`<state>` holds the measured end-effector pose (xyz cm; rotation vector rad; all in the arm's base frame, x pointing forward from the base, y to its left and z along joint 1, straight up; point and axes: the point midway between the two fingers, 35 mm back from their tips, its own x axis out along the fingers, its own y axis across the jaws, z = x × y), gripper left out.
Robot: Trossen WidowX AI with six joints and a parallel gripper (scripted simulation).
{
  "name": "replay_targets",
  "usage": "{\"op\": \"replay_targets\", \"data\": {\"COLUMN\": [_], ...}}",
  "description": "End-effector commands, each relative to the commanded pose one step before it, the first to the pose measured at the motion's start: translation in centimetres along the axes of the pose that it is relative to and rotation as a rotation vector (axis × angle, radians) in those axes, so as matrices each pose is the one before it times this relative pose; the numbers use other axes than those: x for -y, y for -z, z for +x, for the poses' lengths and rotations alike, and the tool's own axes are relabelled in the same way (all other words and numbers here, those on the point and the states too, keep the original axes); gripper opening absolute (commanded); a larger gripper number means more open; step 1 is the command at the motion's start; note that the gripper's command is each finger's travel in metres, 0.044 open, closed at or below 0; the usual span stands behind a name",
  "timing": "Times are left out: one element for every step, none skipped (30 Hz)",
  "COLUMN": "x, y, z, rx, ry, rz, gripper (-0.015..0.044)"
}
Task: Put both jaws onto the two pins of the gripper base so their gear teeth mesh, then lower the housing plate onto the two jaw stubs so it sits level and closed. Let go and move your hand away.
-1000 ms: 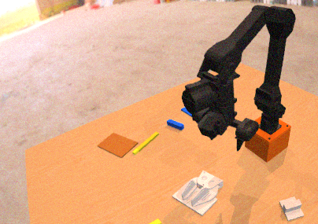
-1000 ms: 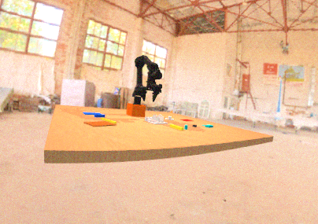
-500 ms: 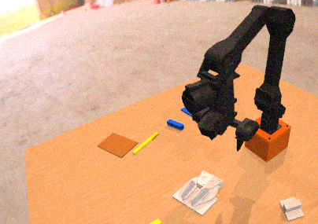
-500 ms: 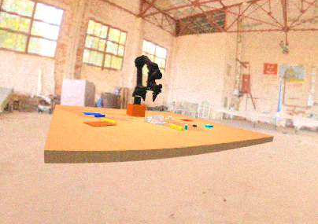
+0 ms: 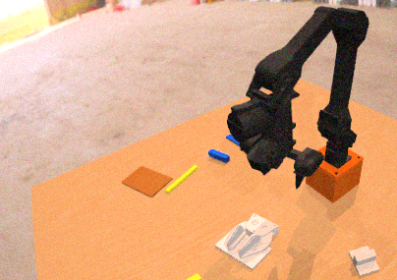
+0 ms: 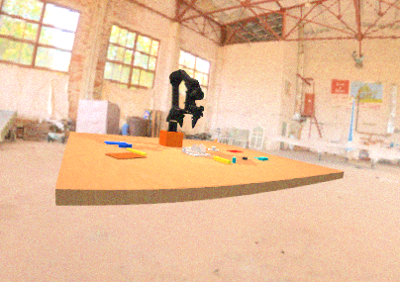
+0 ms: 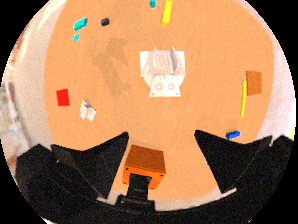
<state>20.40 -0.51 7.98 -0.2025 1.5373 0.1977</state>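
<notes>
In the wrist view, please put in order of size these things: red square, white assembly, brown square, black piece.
Largest to smallest:
1. white assembly
2. brown square
3. red square
4. black piece

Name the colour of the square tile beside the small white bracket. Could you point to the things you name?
Red (image 7: 62, 97); the wrist view shows it best.

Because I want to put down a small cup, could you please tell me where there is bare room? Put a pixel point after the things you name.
Probably between the white jaw assembly (image 5: 255, 229) (image 6: 197, 150) (image 7: 165, 85) and the brown plate (image 5: 146, 181) (image 6: 121, 155) (image 7: 254, 83); also between that assembly and the orange base (image 5: 334, 180) (image 6: 170, 139) (image 7: 145, 157), though the gripper (image 5: 280, 178) (image 6: 187, 125) (image 7: 162, 135) hangs nearby. Crowded: brown plate with yellow stick (image 5: 182, 179) (image 6: 136, 152) (image 7: 243, 98) alongside.
</notes>
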Motion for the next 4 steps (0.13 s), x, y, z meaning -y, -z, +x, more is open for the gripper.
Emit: {"op": "replay_targets", "data": {"x": [0.013, 0.000, 0.000, 0.000], "y": [0.078, 0.000, 0.000, 0.000], "z": [0.016, 0.000, 0.000, 0.000], "rx": [-0.00336, 0.00000, 0.00000, 0.00000], "ry": [0.00209, 0.00000, 0.00000, 0.00000], "rz": [0.0038, 0.0000, 0.0000, 0.0000], "gripper": [0.0440, 0.0440, 0.0440, 0.0440]}}
